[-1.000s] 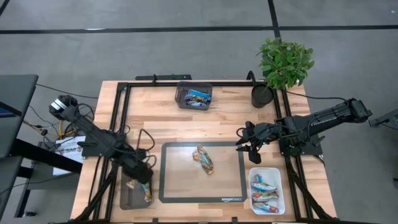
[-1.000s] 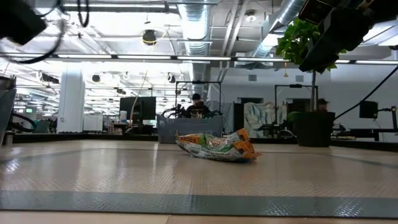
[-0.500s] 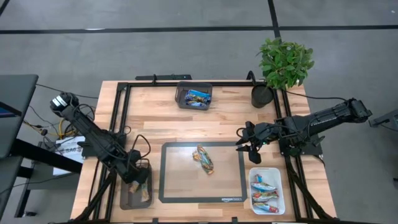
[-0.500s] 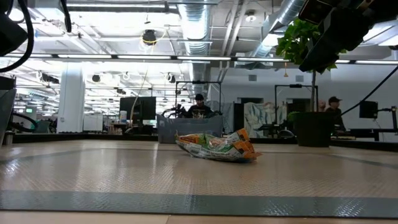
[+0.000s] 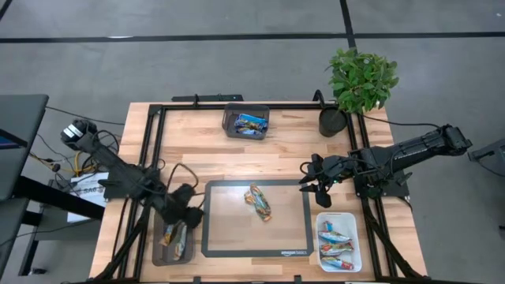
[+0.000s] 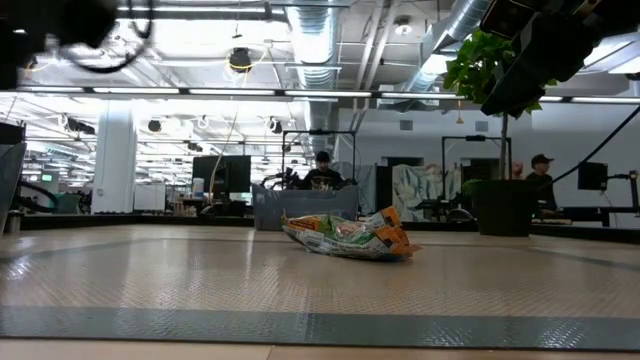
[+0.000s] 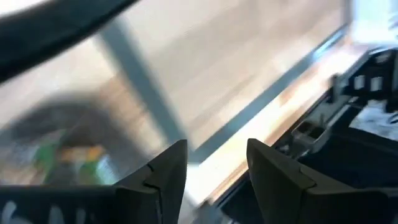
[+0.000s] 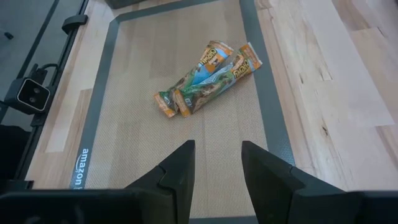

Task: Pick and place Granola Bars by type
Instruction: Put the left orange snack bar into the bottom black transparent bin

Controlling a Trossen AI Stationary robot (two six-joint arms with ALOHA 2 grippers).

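Observation:
Two brown-orange Granola Bars lie crossed on the grey mat at the table's middle; the low view shows them as bars too. More brown-orange bars lie in the dark bin at the near left. Blue bars fill the far bin, and white bars lie in the white tray. My left gripper hovers open between that near-left bin and the mat's left edge. My right gripper hangs open at the mat's far right corner, holding nothing.
A potted plant stands at the far right corner. A black frame runs round the tabletop. Bare wood lies between the far bin and the mat. People sit in the room behind the table.
My left gripper has drawn back from over the near-left bin, a little toward the far edge and the mat's left side. Bars in that bin, which it covered before, now show. The right arm and the bars on the mat have kept still.

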